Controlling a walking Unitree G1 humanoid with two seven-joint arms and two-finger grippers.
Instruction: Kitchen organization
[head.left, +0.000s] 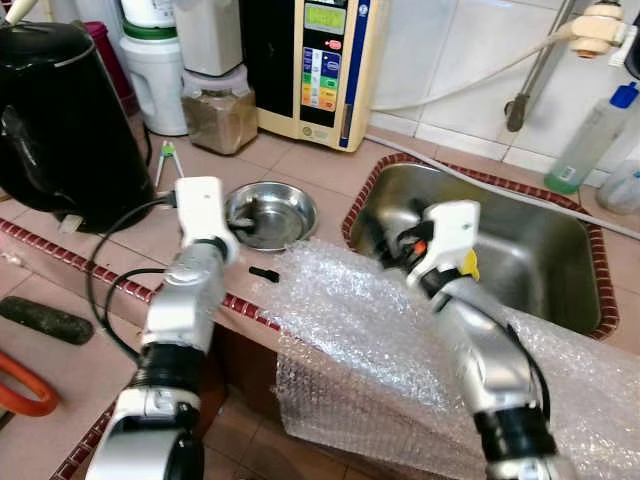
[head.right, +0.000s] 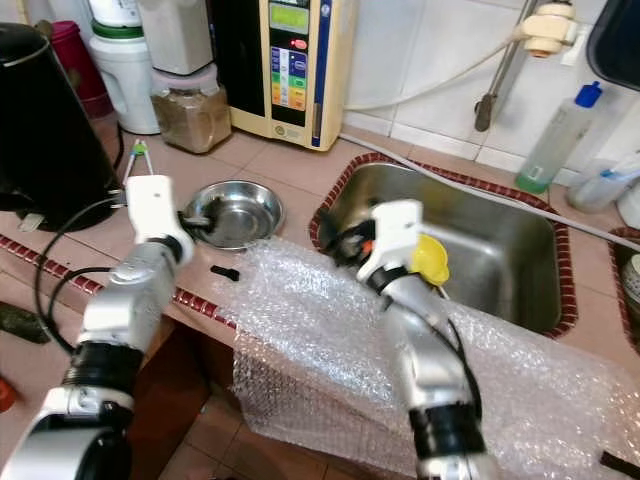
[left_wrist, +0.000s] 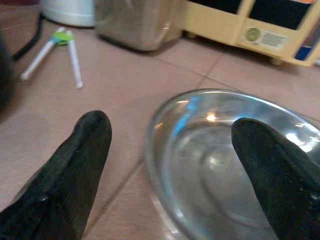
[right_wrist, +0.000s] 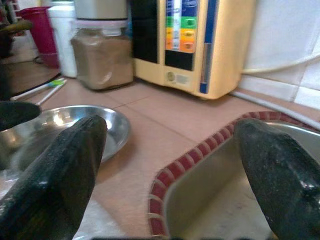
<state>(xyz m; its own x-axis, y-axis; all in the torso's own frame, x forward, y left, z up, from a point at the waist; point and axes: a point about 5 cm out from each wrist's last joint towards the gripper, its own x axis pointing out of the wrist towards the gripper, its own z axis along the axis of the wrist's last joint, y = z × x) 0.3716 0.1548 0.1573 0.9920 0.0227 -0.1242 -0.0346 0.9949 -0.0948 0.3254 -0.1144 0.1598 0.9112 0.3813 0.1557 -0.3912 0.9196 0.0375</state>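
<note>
Worktop (head.left: 300, 165), tiled, with red edging: holds the items below.

Steel bowl (head.left: 270, 213) — shallow, empty, sitting on the worktop between the black kettle (head.left: 60, 120) and the sink (head.left: 520, 250). It is likely the item to be tidied.

Left pincer (left_wrist: 170, 165) — at the bowl's near rim, fingers spread wide and empty; one finger (left_wrist: 75, 165) over the tile outside the rim, the other over the basin. This placement suits closing on the rim, though contact cannot be confirmed.

Right pincer (right_wrist: 170, 170) — above the sink's left corner, fingers apart, holding nothing. It points toward the bowl and the appliances, moving at the same time as the left arm.

Bubble wrap (head.left: 400, 350) — a loose sheet draped over the worktop's front edge and hanging down, under the right arm.

Small black piece (head.left: 264, 272) — lying on the tile just beside the wrap's edge; its nature is unclear.

Back row, against the wall: jar of brown powder (head.left: 220, 115), cream water unit (head.left: 320, 65), white jug (head.left: 155, 60). White-and-green tongs (head.left: 166, 160) lie beside the kettle.
</note>
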